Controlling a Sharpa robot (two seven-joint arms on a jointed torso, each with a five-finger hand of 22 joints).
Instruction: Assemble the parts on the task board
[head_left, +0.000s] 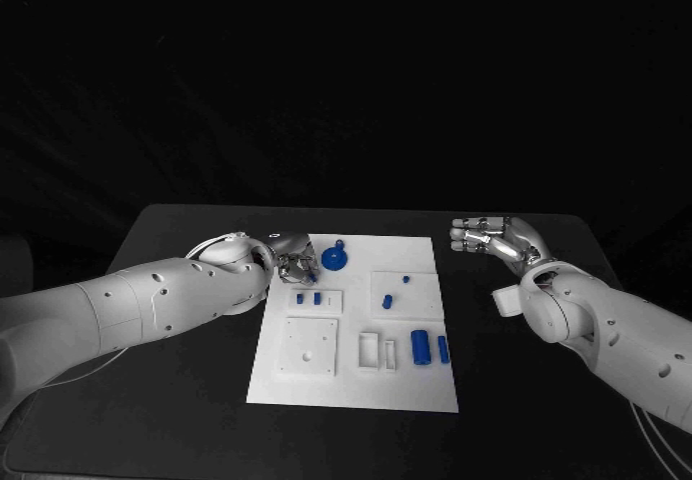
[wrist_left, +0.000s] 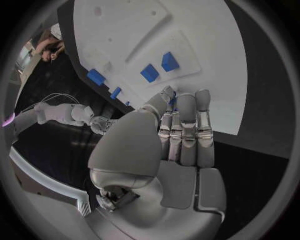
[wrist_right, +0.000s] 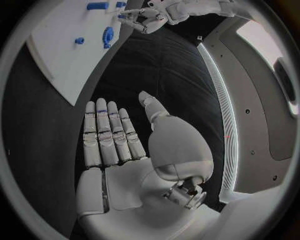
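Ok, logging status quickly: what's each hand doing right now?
Left hand: over the task board, pinching a small blue part.
Right hand: open, empty, beside the board.

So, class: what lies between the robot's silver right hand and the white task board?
Only bare black table between right hand and task board, head view.

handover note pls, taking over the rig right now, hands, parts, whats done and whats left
Left hand: over the board's far left corner, fingers beside the round blue part; it grips a small blue part.
Right hand: open, holding nothing, over the table off the board's far right corner.
Parts: two small pieces mid left, two near the middle, two longer ones near right.
Done: cannot tell what is seated.
Left: most parts look loose, so the assembly seems mostly ahead.
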